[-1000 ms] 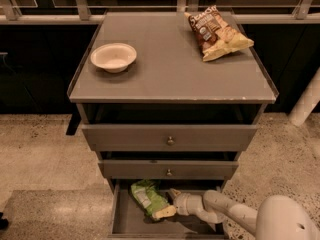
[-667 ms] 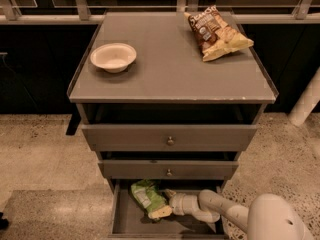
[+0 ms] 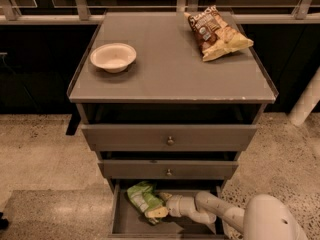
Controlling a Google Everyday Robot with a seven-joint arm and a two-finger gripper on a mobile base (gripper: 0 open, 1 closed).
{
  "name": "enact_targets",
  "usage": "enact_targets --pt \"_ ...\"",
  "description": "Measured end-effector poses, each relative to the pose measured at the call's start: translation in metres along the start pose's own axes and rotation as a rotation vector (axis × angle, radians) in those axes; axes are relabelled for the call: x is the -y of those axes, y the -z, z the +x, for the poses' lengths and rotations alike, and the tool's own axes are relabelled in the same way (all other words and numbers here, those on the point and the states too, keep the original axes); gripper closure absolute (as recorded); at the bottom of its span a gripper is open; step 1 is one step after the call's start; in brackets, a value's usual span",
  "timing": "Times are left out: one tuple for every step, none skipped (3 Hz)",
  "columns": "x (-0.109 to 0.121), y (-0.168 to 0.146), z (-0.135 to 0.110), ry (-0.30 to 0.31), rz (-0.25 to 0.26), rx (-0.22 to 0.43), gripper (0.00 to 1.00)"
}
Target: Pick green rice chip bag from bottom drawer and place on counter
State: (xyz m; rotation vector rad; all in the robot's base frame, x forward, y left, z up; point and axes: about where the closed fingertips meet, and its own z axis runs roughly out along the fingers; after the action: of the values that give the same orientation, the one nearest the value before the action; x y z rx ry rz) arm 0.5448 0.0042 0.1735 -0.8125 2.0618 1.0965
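Camera view, vs a second ago: slid the gripper (image 3: 166,205) further left in the bottom drawer (image 3: 131,225), now touching the green bag (image 3: 141,199) in there, can't tell if clamped yet, so probably about to grab, counter (image 3: 170,74) trip still ahead.

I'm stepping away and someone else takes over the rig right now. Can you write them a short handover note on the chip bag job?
Pincer: low inside the open bottom drawer, at the right end of the green rice chip bag. Whether it has hold of the bag cannot be told.
Bag: lies in the left half of the drawer, not lifted.
Counter: holds a white bowl at left and a brown-and-cream chip bag at back right.
Done: drawer open, arm reached in to the bag.
Left: confirm the grasp, lift the bag out, set it on the counter.
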Motion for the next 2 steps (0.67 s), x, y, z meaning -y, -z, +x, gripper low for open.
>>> enact_targets --pt "0.0000 0.0000 0.0000 0.000 0.000 0.000 0.42" --pt "0.0000 -0.0001 0.0000 0.000 0.000 0.000 0.65"
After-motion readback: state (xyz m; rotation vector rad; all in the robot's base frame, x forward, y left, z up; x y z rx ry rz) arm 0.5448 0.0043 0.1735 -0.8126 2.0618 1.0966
